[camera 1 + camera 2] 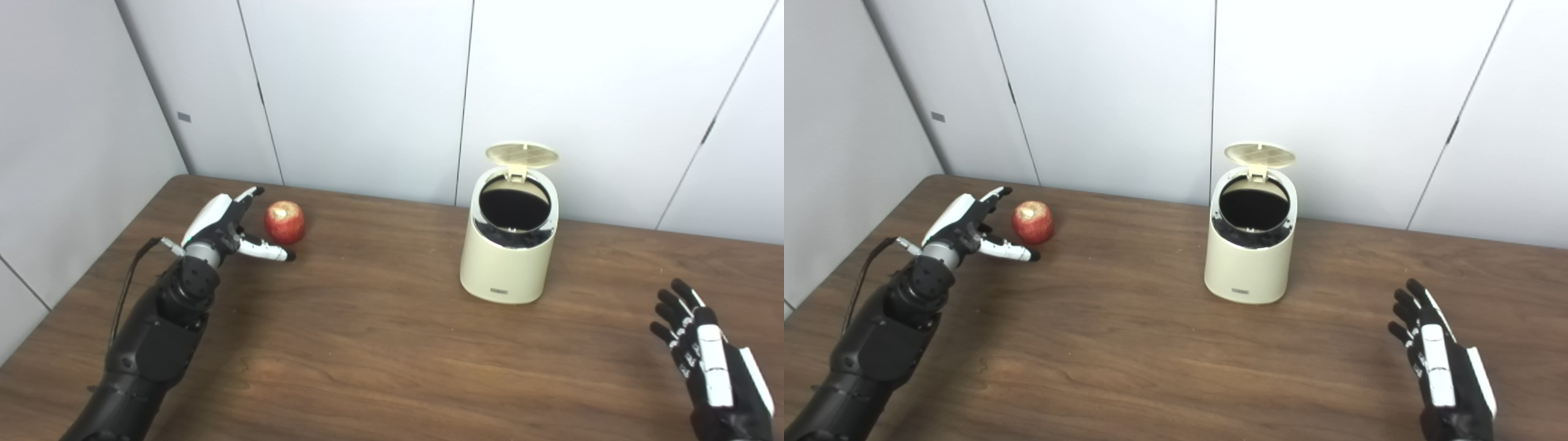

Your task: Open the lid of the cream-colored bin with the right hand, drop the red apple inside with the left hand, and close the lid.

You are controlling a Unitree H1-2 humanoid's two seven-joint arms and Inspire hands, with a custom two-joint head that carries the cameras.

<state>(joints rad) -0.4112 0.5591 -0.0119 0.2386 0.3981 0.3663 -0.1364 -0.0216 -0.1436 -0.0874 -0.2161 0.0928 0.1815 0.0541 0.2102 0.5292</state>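
Observation:
The cream-colored bin (pixel 508 257) stands on the brown table, right of centre. Its lid (pixel 522 155) is flipped up at the back, and the dark inside shows. The red apple (pixel 285 222) sits on the table at the far left. My left hand (pixel 228 228) is open right beside the apple, fingers behind it and thumb in front, not closed on it. My right hand (pixel 704 352) is open and empty near the table's front right, well away from the bin.
The wooden table (pixel 380 343) runs to a white panelled wall at the back and left. A black cable (pixel 128 288) hangs by my left forearm.

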